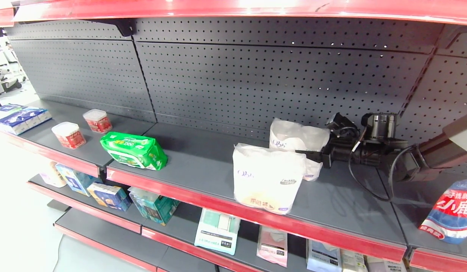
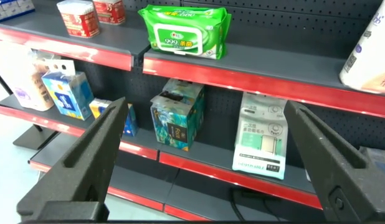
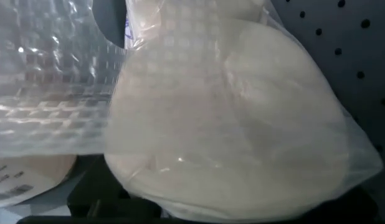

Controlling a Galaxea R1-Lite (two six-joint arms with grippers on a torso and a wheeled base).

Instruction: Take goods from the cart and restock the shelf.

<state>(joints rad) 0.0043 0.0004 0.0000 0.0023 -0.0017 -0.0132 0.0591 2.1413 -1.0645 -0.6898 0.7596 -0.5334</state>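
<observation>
rear tissue pack (image 1: 295,136) gripped between right jaws, resting on shelf (image 1: 203,158).

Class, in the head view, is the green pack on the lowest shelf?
No, the green pack lies on the upper grey shelf, above the boxes.

Green wipes pack (image 1: 134,150) — two red-labelled tubs (image 1: 68,135) just left of it; blue tissue packs (image 1: 22,119) farther left; teal box (image 1: 154,206) directly below.
</observation>
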